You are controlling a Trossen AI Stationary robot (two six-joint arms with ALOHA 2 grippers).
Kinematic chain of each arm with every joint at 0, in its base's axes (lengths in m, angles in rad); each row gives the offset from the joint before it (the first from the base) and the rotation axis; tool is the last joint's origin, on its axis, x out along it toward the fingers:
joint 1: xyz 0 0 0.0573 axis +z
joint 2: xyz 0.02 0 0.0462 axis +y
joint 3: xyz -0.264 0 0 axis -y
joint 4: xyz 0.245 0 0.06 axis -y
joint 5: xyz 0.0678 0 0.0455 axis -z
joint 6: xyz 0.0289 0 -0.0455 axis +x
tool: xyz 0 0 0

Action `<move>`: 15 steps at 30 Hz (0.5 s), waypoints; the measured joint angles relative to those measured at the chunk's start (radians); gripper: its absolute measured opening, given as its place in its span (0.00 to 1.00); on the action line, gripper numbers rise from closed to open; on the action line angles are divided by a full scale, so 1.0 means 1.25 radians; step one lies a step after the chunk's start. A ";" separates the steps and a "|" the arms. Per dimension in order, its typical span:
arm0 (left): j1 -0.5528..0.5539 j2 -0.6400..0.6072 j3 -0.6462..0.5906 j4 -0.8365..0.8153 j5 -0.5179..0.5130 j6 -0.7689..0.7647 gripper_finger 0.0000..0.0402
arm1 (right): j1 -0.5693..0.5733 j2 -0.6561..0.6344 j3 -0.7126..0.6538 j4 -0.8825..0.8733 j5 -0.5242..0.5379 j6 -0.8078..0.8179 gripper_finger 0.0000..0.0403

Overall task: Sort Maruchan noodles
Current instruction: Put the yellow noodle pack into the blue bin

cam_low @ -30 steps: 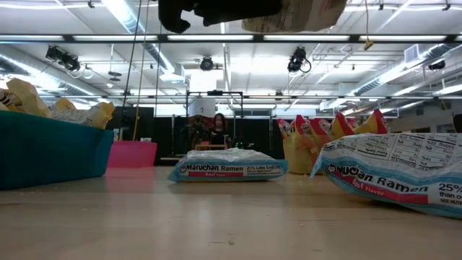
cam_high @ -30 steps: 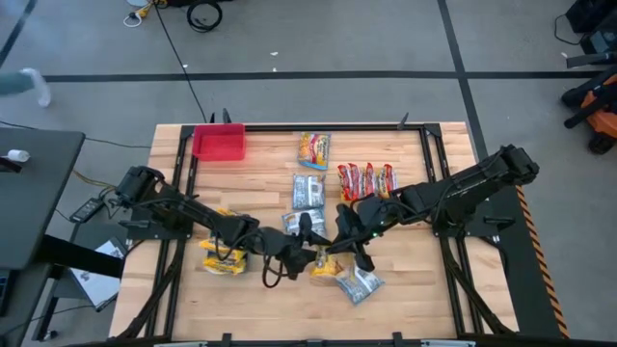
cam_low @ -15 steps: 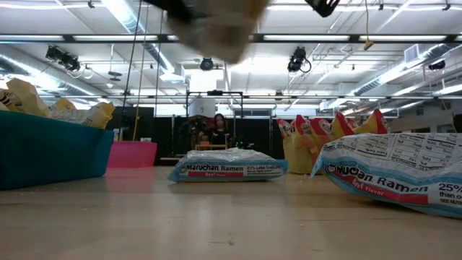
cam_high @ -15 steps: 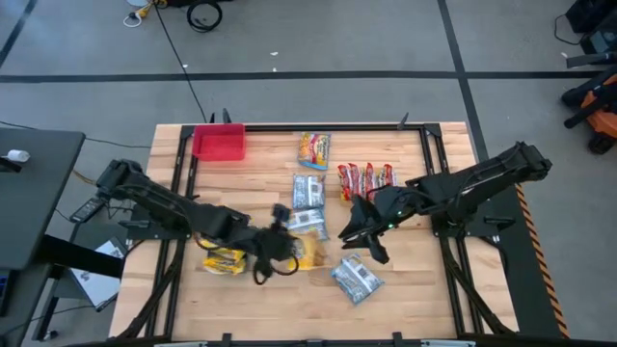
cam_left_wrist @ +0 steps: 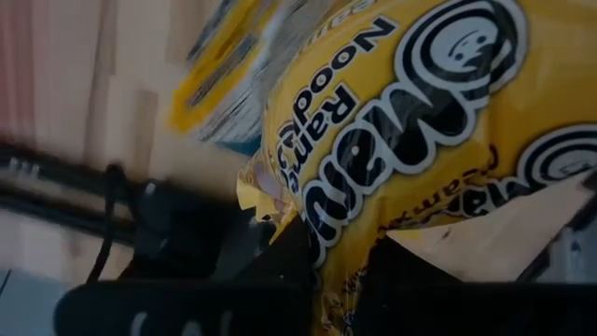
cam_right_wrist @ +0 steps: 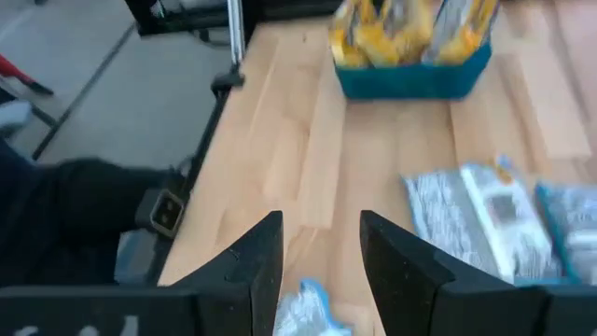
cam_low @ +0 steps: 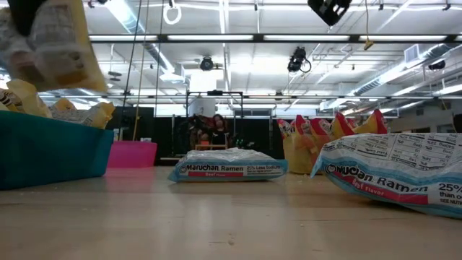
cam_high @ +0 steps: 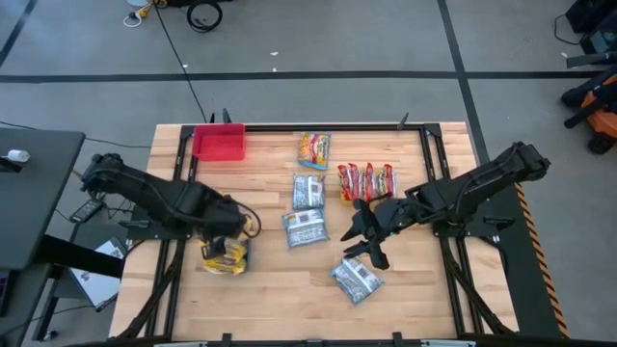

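Wooden counter (cam_high: 405,299), black frame rails down both sides. Left arm (cam_high: 145,198) reaches in from the counter's left edge; right arm (cam_high: 472,188) from the right edge, its wrist near the middle.

Teal bin (cam_right_wrist: 410,79) sits at the left side of the counter, packed with yellow ramen packets (cam_high: 224,258) — seen from above, the left arm's wrist sits right over it. Red bin (cam_high: 219,142) at the far-left corner of the counter.

Left gripper (cam_high: 234,228) — jaws pinched on a yellow Maruchan packet (cam_left_wrist: 420,131); the packet fills the wrist view, its edge caught between the dark fingers (cam_left_wrist: 280,252). In the low view the same packet hangs blurred above the teal bin.

Right gripper (cam_right_wrist: 320,257) — jaws parted, nothing between them, hovering over bare wood near the counter's centre.

Other packets on the counter:
- silver-blue pair (cam_high: 308,192) in the middle, one behind the other, the nearer one skewed
- another silver-blue packet (cam_high: 356,279) toward the front, just below the right gripper
- row of red packets (cam_high: 366,179) in a yellow bin beside the right gripper, side by side, touching
- orange packet (cam_high: 313,150) alone at the far edge, right of the red bin
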 joint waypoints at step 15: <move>0.174 -0.003 -0.234 0.135 0.210 0.163 0.11 | 0.108 0.023 -0.106 0.057 0.032 0.135 0.37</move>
